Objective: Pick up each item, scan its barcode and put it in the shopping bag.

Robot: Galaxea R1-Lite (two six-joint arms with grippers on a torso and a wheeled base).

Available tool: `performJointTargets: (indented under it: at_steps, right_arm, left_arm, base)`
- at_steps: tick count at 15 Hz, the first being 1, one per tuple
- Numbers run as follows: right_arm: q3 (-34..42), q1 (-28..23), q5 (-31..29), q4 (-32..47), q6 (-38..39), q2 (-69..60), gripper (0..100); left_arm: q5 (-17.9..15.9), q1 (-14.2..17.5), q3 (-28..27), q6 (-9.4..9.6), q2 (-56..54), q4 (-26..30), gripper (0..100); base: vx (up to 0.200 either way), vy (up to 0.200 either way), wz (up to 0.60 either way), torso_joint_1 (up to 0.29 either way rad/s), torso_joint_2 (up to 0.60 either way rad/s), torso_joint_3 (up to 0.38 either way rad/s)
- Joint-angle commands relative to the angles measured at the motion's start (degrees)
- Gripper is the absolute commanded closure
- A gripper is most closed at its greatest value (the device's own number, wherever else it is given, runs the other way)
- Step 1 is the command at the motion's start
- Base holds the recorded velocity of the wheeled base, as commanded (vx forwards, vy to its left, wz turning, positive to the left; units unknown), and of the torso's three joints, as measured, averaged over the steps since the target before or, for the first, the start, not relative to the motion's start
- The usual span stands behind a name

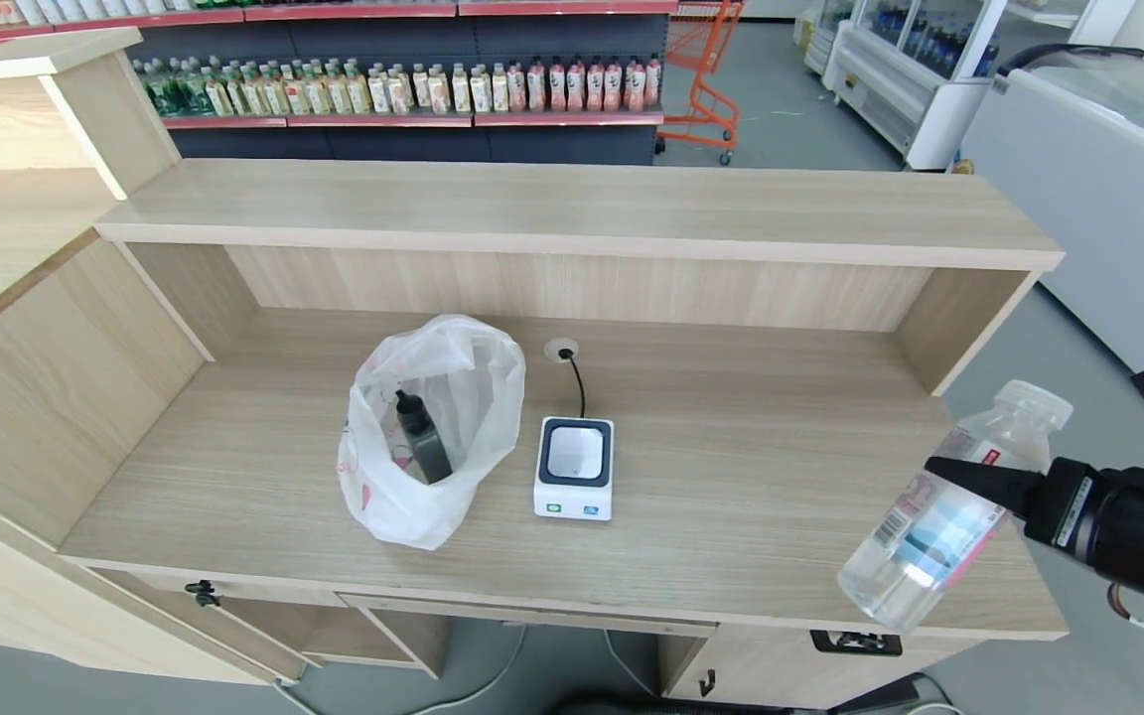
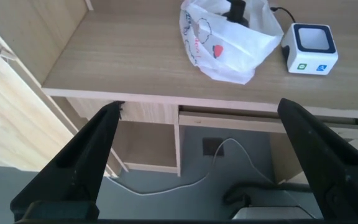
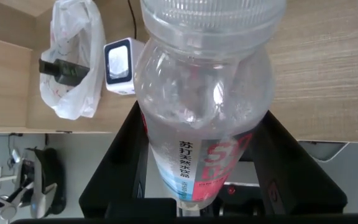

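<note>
One clear bottle (image 1: 915,551) tilts, clamped by the right gripper (image 1: 949,487), over the right corner of the counter (image 1: 751,477).
Higher than the counter edge the left gripper (image 2: 199,109) gapes open; the shopping bag (image 1: 388,487) sits beside the scanner (image 1: 575,467).

A clear water bottle (image 1: 915,566) with a pale cap and a red, white and blue label hung tilted over the worktop's front right corner, clamped in the right gripper (image 1: 964,487). The white shopping bag (image 1: 378,477) stood open left of centre, a dark bottle (image 1: 423,442) leaning inside. Just beside it on its right sat the white scanner (image 1: 575,467), window upward.
</note>
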Motion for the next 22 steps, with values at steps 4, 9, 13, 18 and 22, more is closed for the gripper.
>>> performJointTargets:
  at_steps: [4, 9, 13, 18, 22]
  right_arm:
    - [-0.49, -0.67, 0.01, -0.11, 0.01, 0.8, 100]
    - [-2.95, -0.84, -0.17, -0.2, -0.08, 2.82, 100]
    - [-5.41, -1.63, -1.4, -0.2, -0.26, 4.4, 100]
    - [-5.24, -1.63, -1.49, -0.11, -0.26, 4.14, 100]
    - [-5.24, -1.9, -1.66, -0.02, -0.35, 5.37, 100]
  left_arm:
    - [0.0, -0.04, 0.0, 0.1, 0.0, 0.0, 0]
    - [0.0, -0.04, 0.0, 0.1, 0.0, 0.0, 0]
    - [0.0, -0.04, 0.0, 0.1, 0.0, 0.0, 0]
    - [0.0, -0.04, 0.0, 0.19, 0.0, 0.0, 0]
    - [0.0, 0.05, 0.0, 0.54, 0.0, 0.0, 0]
  base:
    - [0.0, 0.2, 0.0, 0.001, 0.0, 0.004]
    - [0.0, 0.2, 0.0, 0.0, 0.0, 0.002]
    - [0.0, 0.0, 0.0, 0.0, 0.0, 0.0]
    - [0.12, 0.0, 0.0, 0.0, 0.0, 0.0]
    - [0.2, 0.0, 0.0, -0.007, 0.0, 0.006]
